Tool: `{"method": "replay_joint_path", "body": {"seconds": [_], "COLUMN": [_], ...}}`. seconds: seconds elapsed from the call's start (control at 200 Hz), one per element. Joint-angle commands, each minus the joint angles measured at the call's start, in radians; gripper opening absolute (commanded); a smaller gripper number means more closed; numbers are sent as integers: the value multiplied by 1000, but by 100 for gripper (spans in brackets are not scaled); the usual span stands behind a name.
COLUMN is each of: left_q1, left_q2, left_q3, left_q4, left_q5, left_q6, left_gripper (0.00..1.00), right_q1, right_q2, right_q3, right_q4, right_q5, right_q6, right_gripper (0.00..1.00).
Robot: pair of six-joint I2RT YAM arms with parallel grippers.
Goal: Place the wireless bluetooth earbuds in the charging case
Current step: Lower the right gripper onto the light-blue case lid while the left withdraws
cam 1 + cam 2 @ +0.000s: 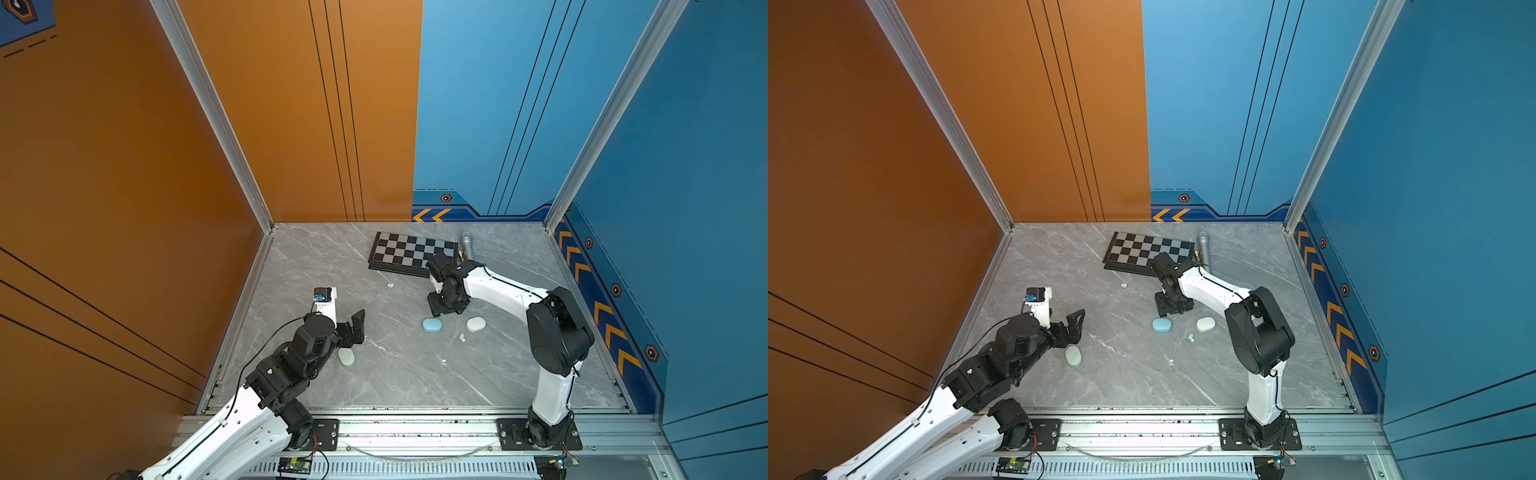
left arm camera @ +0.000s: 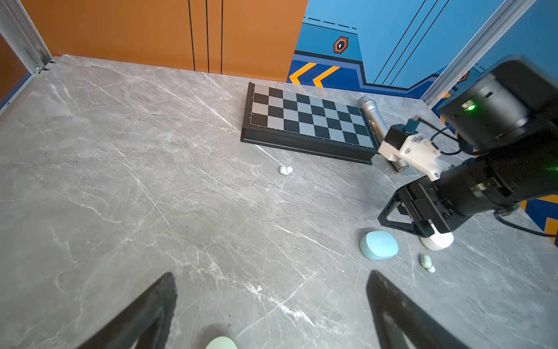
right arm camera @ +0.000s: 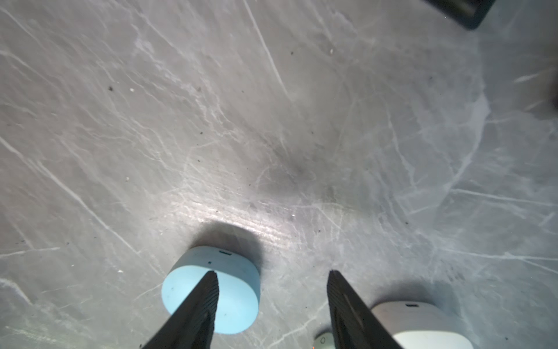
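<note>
Three closed oval cases lie on the grey marble table: a light blue charging case (image 1: 432,325) (image 3: 238,287), a white one (image 1: 476,324) (image 3: 422,323) and a mint green one (image 1: 346,356) (image 2: 219,343). A pair of pale green earbuds (image 1: 461,337) (image 2: 426,262) lies just in front of the white case. Another pale earbud (image 1: 390,285) (image 2: 285,170) lies near the chessboard. My right gripper (image 1: 448,311) (image 3: 272,273) points down, open and empty, straddling the bare table between the blue and white cases, with one finger over the blue case. My left gripper (image 1: 358,328) (image 2: 271,275) hangs wide open and empty above the mint case.
A black and silver chessboard (image 1: 409,251) lies at the back of the table with a silver microphone (image 1: 465,245) beside it. Orange and blue walls close in the left, back and right. An aluminium rail (image 1: 415,432) runs along the front.
</note>
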Motion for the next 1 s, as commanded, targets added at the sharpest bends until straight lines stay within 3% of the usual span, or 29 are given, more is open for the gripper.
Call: {"method": "replay_joint_path", "body": {"seconds": [0.0,0.435,0.816,0.996], "left_q1": [20,66,75,83], "left_q2": [6,10,28,20], "left_q3": [-4,-7,1,9], "left_q4": [-27,-34,-33,-45], "left_q5": [16,55,67,67], "left_q6": [-20,-40,-41,-33], "left_gripper": [98,98,98,98], "right_q1": [23,71,61,69], "right_q2": [-72,-65,-5,-77], "right_q3": [-18,-146,-160,-142], "right_q4": [11,43,76,74], "right_q5": [31,35,46,11], "right_q6": [-42,-45,-42,-49], "right_gripper": [60,60,59,59]}}
